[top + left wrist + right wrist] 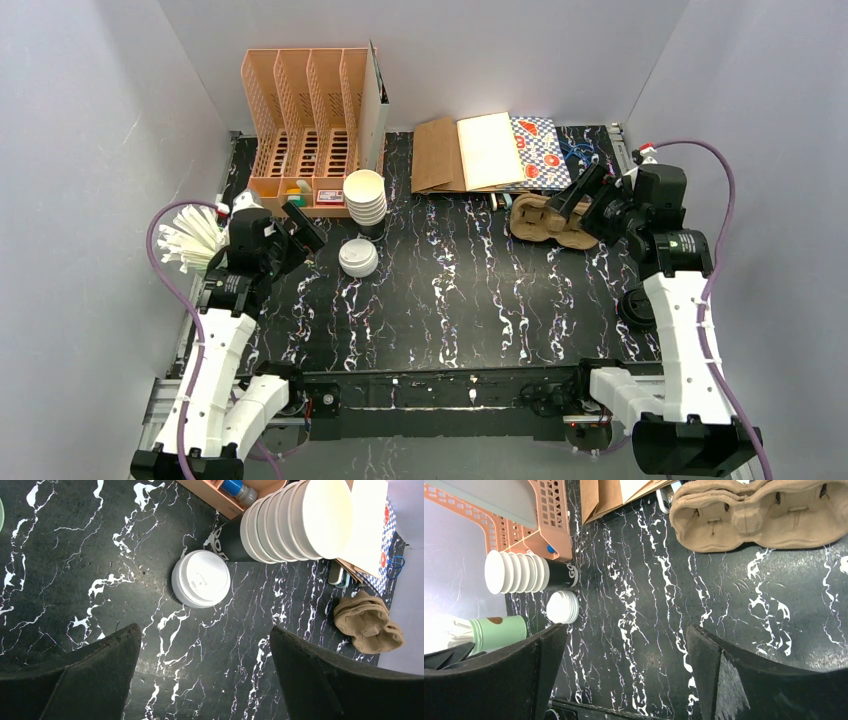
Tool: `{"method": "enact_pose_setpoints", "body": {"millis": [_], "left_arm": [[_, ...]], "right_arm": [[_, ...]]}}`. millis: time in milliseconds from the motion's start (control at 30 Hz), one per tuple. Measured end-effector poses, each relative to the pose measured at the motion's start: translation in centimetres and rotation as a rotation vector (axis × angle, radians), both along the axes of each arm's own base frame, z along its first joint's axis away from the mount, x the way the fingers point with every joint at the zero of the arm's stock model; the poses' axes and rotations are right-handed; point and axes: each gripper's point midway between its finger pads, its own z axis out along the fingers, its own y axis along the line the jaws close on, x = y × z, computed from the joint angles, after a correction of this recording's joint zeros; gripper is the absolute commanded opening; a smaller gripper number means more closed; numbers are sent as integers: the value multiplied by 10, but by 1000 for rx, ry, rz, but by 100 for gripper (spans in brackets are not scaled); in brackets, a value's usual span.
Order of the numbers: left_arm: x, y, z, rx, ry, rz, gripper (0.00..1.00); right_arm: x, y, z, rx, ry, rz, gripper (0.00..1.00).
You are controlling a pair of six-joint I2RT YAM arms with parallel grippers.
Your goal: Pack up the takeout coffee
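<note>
centrally, wide dark tabletop [470, 290]; left hand [205, 632] wide open, empty, below white lids [201, 578], cup stack [295, 522] upper right; right hand [626, 630] wide open under pulp tray [754, 515] at top edge.

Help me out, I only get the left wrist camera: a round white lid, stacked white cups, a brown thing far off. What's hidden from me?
Observer: A green cup of white straws, standing left of that lid as seen from above.
Operator: Where's the other arm?
Observer: The right gripper hangs open close to the brown tray.
Operator: Is any coffee in the tray?
Observer: No, both its wells are empty.
</note>
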Motion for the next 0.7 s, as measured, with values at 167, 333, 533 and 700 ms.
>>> {"method": "enact_pose_setpoints", "body": {"millis": [167,333,533,700], "left_arm": [[0,-6,12,-1,-20,-53,98],[3,-25,25,-37,-53,-163,98],[15,-51,46,-136,-103,-262,98],[27,-72,52,-162,-119,-328,95]], "right_arm": [[23,0,-5,-3,-11,0,90],[56,-1,-28,-8,35,-5,82],[101,-8,-69,-46,126,-30,75],[150,-11,-79,-79,118,-32,74]]}}
